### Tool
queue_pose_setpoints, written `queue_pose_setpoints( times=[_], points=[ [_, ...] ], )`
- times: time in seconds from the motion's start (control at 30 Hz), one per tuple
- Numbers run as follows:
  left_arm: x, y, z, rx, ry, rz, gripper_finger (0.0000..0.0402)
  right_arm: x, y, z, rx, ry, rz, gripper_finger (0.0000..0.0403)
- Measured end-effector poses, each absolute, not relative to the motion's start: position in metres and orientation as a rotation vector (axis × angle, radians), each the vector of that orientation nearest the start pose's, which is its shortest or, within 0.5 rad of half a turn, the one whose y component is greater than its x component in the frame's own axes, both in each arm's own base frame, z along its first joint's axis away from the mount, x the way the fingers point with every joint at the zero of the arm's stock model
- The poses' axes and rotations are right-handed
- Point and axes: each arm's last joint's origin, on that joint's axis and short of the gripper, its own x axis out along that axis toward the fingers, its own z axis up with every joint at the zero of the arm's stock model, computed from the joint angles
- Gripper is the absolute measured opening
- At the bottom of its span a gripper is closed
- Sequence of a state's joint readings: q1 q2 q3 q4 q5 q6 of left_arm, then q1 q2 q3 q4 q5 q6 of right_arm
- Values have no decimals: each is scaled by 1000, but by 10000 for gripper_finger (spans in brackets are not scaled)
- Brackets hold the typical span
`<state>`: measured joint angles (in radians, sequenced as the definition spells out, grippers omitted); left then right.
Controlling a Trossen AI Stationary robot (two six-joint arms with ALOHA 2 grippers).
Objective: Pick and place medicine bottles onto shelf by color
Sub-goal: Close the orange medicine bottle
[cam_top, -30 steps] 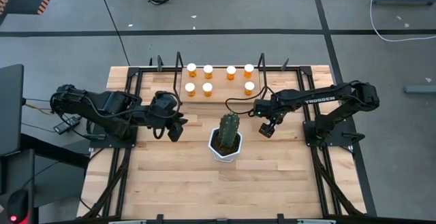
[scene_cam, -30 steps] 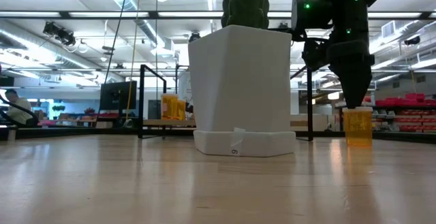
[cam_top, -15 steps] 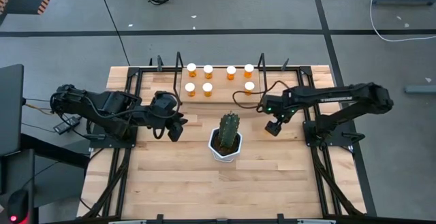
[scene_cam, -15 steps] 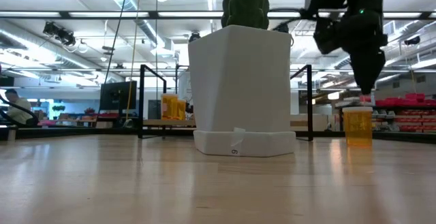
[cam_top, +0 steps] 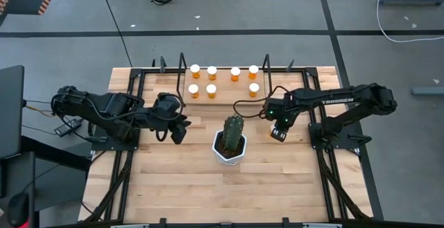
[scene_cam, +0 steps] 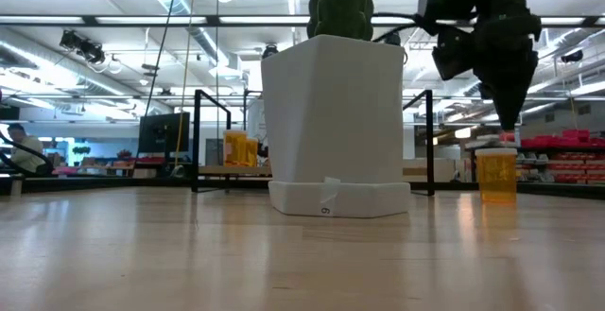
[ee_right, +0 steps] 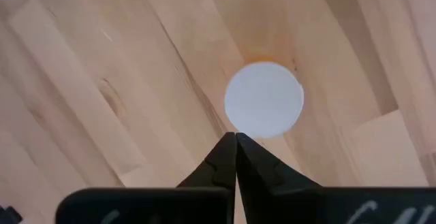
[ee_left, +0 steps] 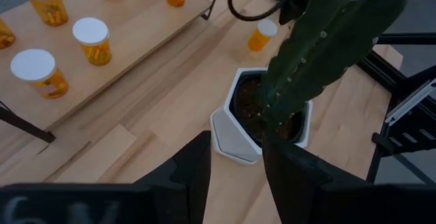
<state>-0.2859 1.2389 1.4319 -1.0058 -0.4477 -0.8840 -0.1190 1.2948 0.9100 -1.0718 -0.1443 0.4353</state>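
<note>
Bottles: seven on shelf, one loose on bench under right pincer.

High view: shelf (cam_top: 223, 82) carries seven bottles (cam_top: 211, 70), four in the back row, three in front; right pincer (cam_top: 278, 132) sits beside the cactus (cam_top: 231, 136), left pincer (cam_top: 177, 129) waits on the other side. Low view: the loose bottle (scene_cam: 497, 174) stands upright, right pincer just above its cap, not touching. Left wrist view: left fingers (ee_left: 194, 169) slightly apart, empty. Right wrist view: tips pressed together, holding nothing, cap (ee_right: 263, 100) directly ahead; likely lined up for a pick.
</note>
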Motion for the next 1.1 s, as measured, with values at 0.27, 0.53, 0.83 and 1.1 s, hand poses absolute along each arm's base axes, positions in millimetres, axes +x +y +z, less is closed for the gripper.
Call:
queue_pose_setpoints(
  times=[0.27, 0.53, 0.83, 1.1],
  points=[
    [222, -52, 391, -547, 627, 467, 133, 211, -21, 226, 524, 1401, -269, 7],
    [222, -52, 391, -551, 626, 468, 132, 224, -23, 206, 478, 1486, -245, 5],
    [222, -52, 391, -560, 624, 472, 134, 221, -24, 212, 468, 1459, -259, 4],
    [222, -52, 391, -550, 627, 469, 134, 219, -37, 212, 481, 1443, -306, 4]
  ],
)
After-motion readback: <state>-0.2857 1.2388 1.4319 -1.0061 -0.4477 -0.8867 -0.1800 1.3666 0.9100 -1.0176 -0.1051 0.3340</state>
